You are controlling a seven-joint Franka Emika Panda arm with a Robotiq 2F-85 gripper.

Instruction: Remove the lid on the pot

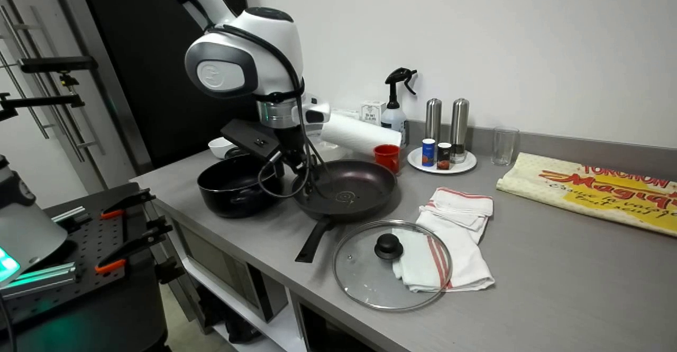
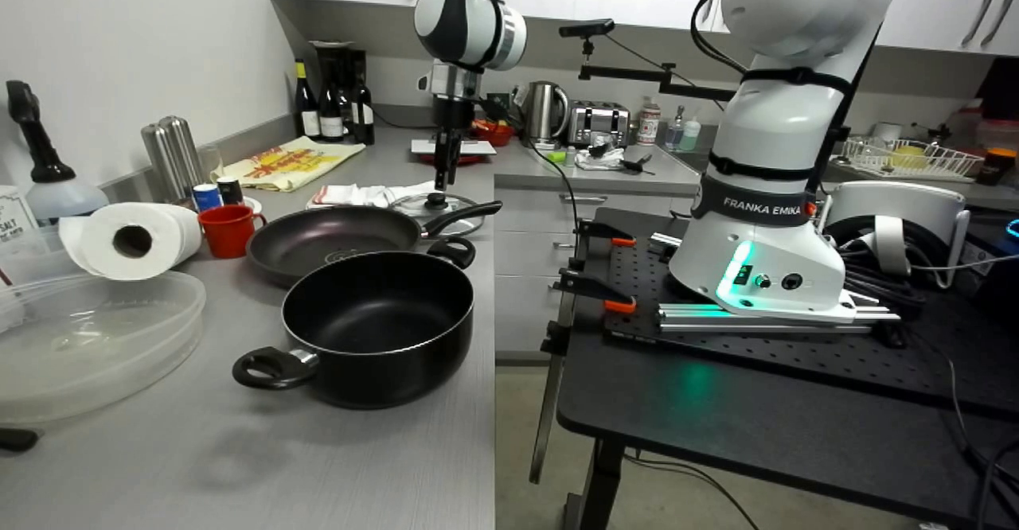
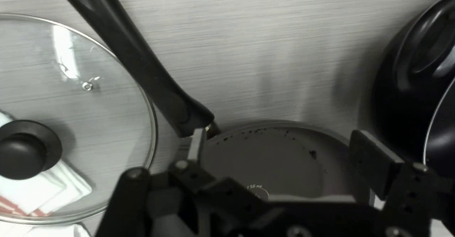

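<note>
The black pot [image 1: 230, 198] stands uncovered on the counter; its inside shows in an exterior view [image 2: 398, 375], and its edge shows at the wrist view's right [image 3: 398, 98]. The clear glass lid [image 1: 365, 275] lies on the counter, partly over a towel, knob up. It also shows at the wrist view's left [image 3: 103, 133]. My gripper [image 3: 284, 149] is open and empty above the frying pan, between lid and pot. In an exterior view the gripper [image 1: 299, 169] is dark against the pan, half hidden by cables. In an exterior view the gripper [image 2: 446, 176] appears in line with the lid knob [image 2: 436, 200].
The black frying pan [image 1: 365, 188] sits between pot and lid, its handle [image 1: 313, 243] pointing to the front edge. A red mug [image 1: 387, 157], paper roll [image 1: 359, 132], plate of shakers [image 1: 465, 167], white towel [image 1: 470, 262] and plastic container [image 2: 95, 355] stand around.
</note>
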